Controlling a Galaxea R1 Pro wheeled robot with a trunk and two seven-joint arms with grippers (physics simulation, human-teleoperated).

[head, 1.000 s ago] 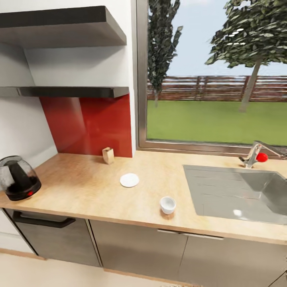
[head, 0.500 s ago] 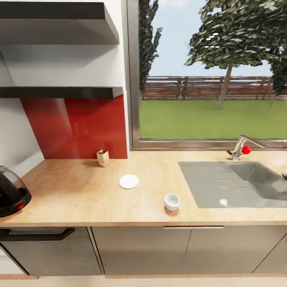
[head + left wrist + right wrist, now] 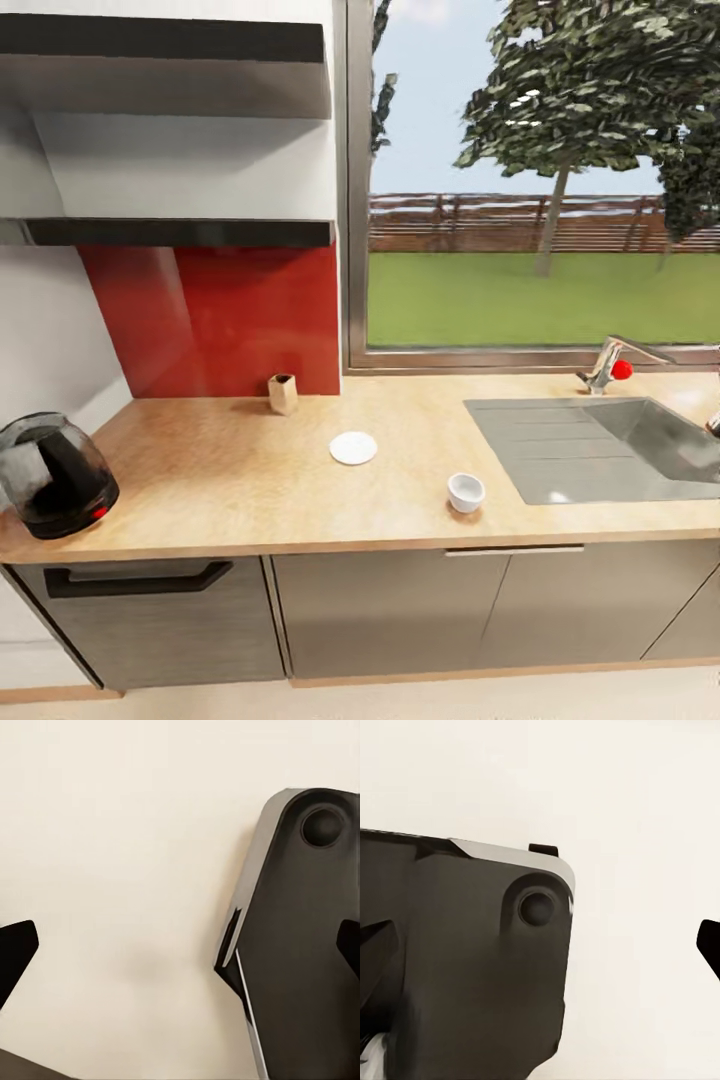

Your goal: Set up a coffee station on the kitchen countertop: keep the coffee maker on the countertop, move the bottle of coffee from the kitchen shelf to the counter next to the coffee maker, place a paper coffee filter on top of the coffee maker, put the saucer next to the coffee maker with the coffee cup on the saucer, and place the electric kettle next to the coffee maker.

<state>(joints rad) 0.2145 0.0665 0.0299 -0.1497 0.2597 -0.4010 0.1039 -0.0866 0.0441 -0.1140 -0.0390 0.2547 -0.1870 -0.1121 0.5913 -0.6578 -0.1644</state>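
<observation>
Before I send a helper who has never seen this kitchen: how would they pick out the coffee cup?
Start at the steel sink set in the kitchen countertop under the window. Just left of the sink, near the counter's front edge, stands the coffee cup. It is a small white rounded bowl shape, unlike the flat white saucer lying apart behind it.

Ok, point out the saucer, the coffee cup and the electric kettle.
saucer [image 3: 353, 448], head view, centre of the plate.
coffee cup [image 3: 466, 492], head view, its rim and bowl.
electric kettle [image 3: 55, 486], head view, glass dome.
</observation>
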